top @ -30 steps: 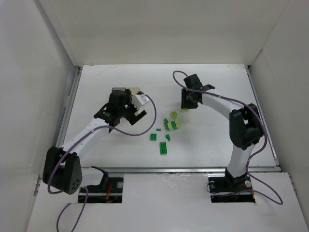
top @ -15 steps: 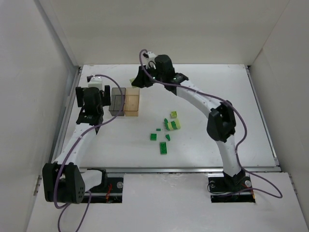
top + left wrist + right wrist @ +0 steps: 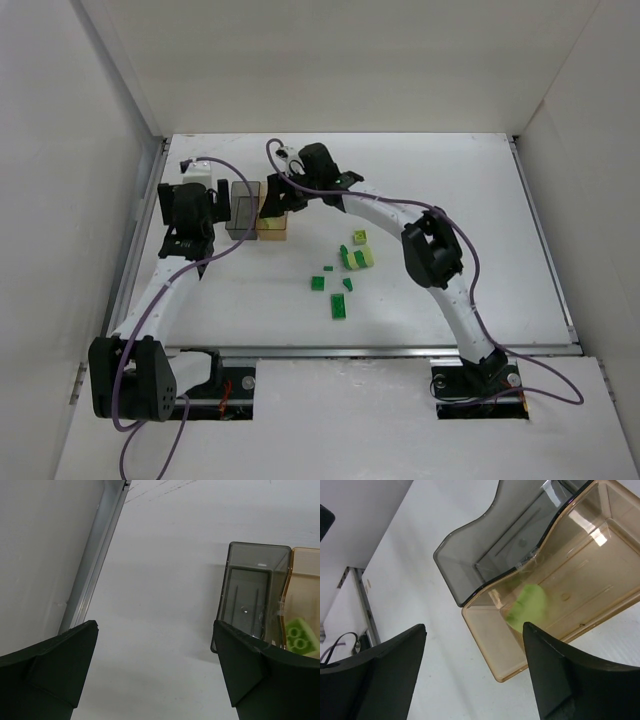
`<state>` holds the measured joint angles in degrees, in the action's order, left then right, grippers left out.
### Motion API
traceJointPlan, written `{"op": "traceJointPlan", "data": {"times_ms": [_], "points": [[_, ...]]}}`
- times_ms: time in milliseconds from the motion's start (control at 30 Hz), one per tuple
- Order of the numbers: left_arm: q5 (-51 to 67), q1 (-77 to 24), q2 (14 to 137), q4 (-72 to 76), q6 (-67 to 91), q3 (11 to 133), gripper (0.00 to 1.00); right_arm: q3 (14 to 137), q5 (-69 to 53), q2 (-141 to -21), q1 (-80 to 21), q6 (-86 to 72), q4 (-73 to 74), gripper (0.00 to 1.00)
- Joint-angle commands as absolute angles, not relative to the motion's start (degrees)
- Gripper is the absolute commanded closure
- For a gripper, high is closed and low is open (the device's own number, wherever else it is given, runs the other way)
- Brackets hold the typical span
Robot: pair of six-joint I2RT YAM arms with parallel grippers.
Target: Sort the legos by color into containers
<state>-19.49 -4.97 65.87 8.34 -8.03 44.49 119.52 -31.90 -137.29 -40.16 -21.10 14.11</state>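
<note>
The joined containers stand at the back left: a smoky grey box (image 3: 243,208) and an amber box (image 3: 275,222). My right gripper (image 3: 277,192) hovers over the amber box (image 3: 560,580), open and empty. A pale yellow-green lego (image 3: 529,605), blurred, is inside the amber box. My left gripper (image 3: 189,216) is open and empty just left of the grey box (image 3: 252,597). The left wrist view (image 3: 154,625) also shows the pale lego (image 3: 300,637) in the amber box (image 3: 306,580). The grey box (image 3: 495,545) holds no legos that I can see.
Several loose legos lie mid-table: dark green ones (image 3: 340,305) (image 3: 318,283) and pale yellow-green ones (image 3: 359,237) (image 3: 366,257). A metal rail (image 3: 95,565) runs along the table's left edge, beside the white side wall.
My right arm swung from the right side over to the amber box, where a pale lego now lies. My left gripper moved off the containers to their left.
</note>
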Motion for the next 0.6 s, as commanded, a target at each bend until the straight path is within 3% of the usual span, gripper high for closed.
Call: {"op": "traceJointPlan", "data": {"times_ms": [0, 333, 433, 567], "points": [[-17.32, -4.66, 64.25, 10.11, -7.56, 44.3, 0.0, 121.11, -34.89, -134.04, -39.99, -20.31, 11.16, 0.16], [-8.19, -4.66, 64.78, 9.58, -10.53, 44.3, 0.0, 115.41, -31.99, -123.34, -37.27, -18.98, 11.16, 0.15], [-2.39, -4.66, 64.25, 9.58, -12.47, 44.3, 0.0, 110.51, -29.1, -118.76, -34.72, -19.51, 11.16, 0.15], [15.4, -5.18, 64.25, 7.39, -24.03, 44.3, 0.04, 102.23, -24.79, -109.98, -28.59, -21.53, 11.68, 0.15]]}}
